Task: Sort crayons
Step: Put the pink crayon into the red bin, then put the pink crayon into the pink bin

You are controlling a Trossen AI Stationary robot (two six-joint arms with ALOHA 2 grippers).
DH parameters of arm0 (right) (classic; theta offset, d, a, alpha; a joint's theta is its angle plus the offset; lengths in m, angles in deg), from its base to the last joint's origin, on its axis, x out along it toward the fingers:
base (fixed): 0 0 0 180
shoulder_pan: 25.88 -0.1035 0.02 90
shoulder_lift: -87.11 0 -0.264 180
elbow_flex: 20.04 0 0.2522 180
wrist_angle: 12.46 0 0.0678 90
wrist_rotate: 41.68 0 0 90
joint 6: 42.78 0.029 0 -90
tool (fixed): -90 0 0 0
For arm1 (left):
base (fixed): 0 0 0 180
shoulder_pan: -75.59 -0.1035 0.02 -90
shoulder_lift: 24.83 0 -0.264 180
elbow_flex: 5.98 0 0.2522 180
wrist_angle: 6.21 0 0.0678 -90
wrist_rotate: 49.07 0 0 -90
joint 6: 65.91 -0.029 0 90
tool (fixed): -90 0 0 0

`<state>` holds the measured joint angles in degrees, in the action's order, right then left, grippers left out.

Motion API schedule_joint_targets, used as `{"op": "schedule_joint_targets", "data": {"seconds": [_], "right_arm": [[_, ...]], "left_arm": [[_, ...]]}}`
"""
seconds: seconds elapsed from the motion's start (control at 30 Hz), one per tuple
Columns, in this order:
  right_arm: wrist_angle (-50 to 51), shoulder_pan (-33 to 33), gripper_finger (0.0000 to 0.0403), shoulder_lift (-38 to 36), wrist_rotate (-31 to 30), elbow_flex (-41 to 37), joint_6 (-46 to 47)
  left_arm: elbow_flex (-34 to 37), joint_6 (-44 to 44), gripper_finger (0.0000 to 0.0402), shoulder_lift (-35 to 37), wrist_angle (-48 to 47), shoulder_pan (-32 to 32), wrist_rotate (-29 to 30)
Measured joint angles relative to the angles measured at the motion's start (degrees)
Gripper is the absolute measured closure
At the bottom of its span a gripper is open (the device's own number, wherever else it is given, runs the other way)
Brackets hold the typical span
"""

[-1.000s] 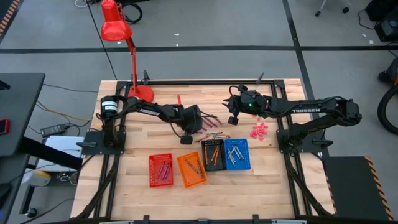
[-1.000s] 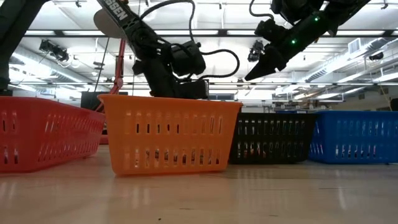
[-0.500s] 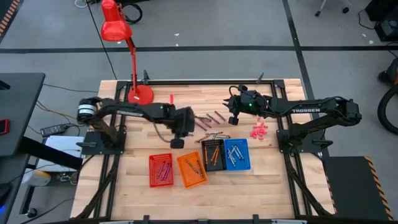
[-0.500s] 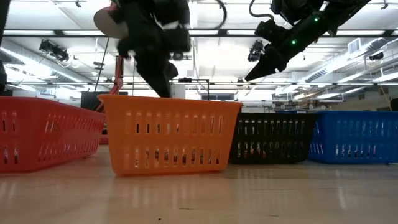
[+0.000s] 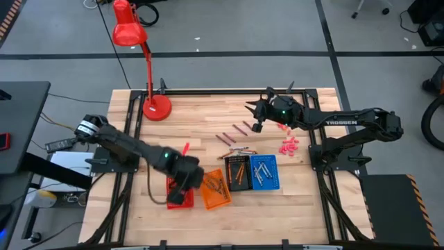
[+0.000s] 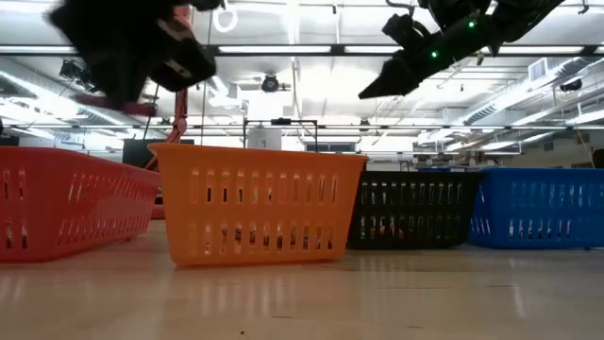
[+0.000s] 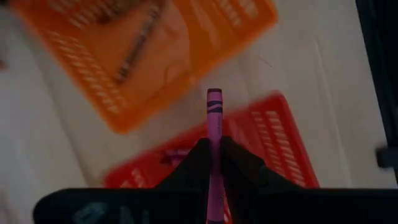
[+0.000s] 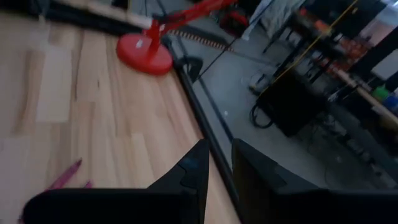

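A purple crayon (image 7: 214,134) is pinched in the left hand (image 7: 213,163), which hangs above the red basket (image 5: 182,196); this basket has purple crayons inside. The orange basket (image 5: 216,189) beside it holds brownish crayons; the black basket (image 5: 237,173) has orange ones, the blue basket (image 5: 264,171) grey ones. Loose crayons (image 5: 234,131) lie on the surface (image 5: 208,115). The right hand (image 5: 254,109) is raised over the far part, fingers only narrowly apart.

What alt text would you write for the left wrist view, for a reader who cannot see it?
The left gripper is shut on a thin magenta-purple crayon that points forward, above a red plastic basket. Beyond it sits an orange plastic basket holding several crayons, both on the pale wooden table.
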<state>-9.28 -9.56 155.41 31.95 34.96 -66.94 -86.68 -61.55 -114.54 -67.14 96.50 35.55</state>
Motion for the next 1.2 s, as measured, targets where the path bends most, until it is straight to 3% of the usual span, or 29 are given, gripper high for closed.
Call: {"op": "schedule_joint_targets", "data": {"seconds": [0.27,0.53,0.7,0.97,1.2], "right_arm": [[-9.72,0.00,0.0328,0.01,4.47,0.00,-0.81],[-14.21,0.00,0.0328,0.01,10.67,0.00,-6.78],[-14.41,0.66,0.0328,0.01,10.61,0.00,-8.29],[-12.10,2.31,0.0328,0.01,10.48,0.00,-8.11],[-5.41,3.67,0.0328,0.01,11.04,0.00,-7.64]], "left_arm": [[-0.02,-3.96,0.0363,-3.01,-2.92,8.99,8.36],[-0.06,-14.16,0.0363,-8.86,-9.47,12.36,11.32],[-0.07,-18.53,0.0339,-11.77,-10.22,12.53,11.86],[-2.93,-18.76,0.0256,-11.17,-11.87,11.98,19.84],[-8.49,-18.31,0.0252,-10.99,-10.90,8.51,26.98]]}}
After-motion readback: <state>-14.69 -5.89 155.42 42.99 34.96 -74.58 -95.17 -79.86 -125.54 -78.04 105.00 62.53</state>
